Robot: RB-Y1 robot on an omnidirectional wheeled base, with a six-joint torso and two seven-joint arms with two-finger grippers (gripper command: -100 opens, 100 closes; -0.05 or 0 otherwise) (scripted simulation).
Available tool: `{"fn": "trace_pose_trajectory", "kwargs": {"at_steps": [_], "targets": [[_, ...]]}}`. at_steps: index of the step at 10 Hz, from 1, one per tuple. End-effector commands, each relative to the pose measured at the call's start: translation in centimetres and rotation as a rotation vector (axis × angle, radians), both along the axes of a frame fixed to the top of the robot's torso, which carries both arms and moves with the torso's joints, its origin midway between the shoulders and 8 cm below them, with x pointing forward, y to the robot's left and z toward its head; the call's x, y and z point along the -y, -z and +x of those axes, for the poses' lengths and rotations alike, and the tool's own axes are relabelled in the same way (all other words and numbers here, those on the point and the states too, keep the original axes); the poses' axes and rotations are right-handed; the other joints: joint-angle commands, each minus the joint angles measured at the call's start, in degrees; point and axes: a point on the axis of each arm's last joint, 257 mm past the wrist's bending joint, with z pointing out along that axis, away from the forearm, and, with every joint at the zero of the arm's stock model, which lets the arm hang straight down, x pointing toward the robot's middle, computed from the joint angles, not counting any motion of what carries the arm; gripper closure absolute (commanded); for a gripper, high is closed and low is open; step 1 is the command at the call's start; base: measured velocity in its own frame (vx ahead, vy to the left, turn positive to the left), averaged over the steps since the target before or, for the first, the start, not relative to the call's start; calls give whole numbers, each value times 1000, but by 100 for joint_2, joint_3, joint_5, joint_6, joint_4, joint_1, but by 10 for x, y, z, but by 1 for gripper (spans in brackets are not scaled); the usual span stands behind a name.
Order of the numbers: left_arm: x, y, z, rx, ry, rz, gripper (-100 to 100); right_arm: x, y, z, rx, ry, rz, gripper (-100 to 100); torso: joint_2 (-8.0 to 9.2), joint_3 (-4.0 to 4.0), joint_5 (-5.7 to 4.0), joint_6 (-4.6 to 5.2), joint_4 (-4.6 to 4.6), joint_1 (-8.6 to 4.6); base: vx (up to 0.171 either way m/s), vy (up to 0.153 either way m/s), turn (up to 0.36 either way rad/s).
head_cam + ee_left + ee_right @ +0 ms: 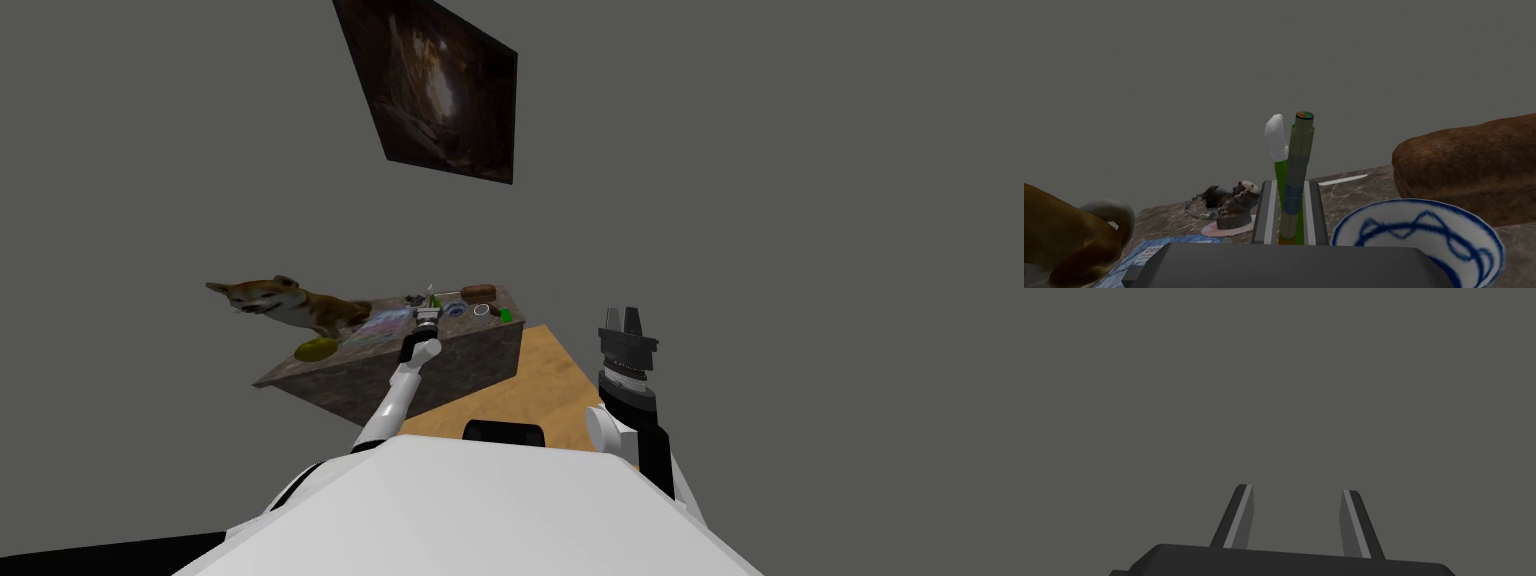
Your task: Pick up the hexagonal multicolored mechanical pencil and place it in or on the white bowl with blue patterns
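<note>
Where the table (470, 365) begins at left: fox figure (1059, 240), booklet (1149, 250), small boot w/ chain (1234, 205). Centre: left gripper (1290, 200), fingers clamped on pencil (1300, 150), which sticks out past fingertips, over tabletop. Just right: white bowl w/ blue pattern (1419, 235); brown loaf (1469, 165) beyond it. Far right: right gripper (1298, 488), fingers apart, nothing btwn, off the table. Step: transport to bowl; pick looks done. Next prob. needs short shift right over bowl, then release.

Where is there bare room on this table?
Bare marble tabletop lies between the brown loaf and the chained brown boot, broken only by a thin white stick and a white-tipped green thing. The white blue-patterned bowl looks empty. Crowded toward the orange fox figure.
</note>
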Motion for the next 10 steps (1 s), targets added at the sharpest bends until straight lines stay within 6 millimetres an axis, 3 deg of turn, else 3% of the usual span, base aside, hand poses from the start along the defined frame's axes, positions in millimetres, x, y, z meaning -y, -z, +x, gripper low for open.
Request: {"fn": "trace_pose_trajectory", "kwargs": {"at_steps": [1,5,10], "targets": [[4,-1,13,-4,7,-20,100,0,0,0,0,0,0,0,0,0,0,0,0,0,8,-35,51],[25,0,51,-30,50,-72,100,0,0,0,0,0,0,0,-13,-7,5,-2,-2,1,24,-42,109],[49,0,83,-60,101,-116,100,0,0,0,0,0,0,0,-23,-13,18,-6,-5,18,38,-24,106]]}}
